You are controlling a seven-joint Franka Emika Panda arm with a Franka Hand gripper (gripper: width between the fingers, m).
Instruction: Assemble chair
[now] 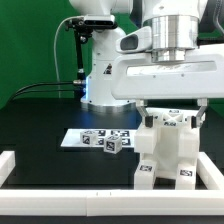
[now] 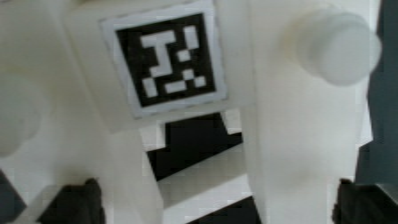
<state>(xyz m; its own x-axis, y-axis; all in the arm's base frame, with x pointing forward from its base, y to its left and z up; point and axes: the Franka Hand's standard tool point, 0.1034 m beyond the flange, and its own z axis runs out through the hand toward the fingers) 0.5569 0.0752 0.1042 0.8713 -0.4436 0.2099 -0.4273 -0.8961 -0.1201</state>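
The tool hangs right over the chair, jaws spread wide. That blocky, stepped white chair stands upright on the black worktop, hard up against the low white rail along the edge nearest the exterior camera, toward the exterior view's right corner.

On the wrist view, the tool has its two dark fingertips set far apart, with the chair and its white uprights filling the space between them. Whether either tip touches the plastic cannot be told. A black-and-white square tag faces the lens, with a round white peg bulging just beside it.

Toward the middle of the worktop, the marker board lies flat, and two loose white pieces with tags sit at the board, apart from the chair.
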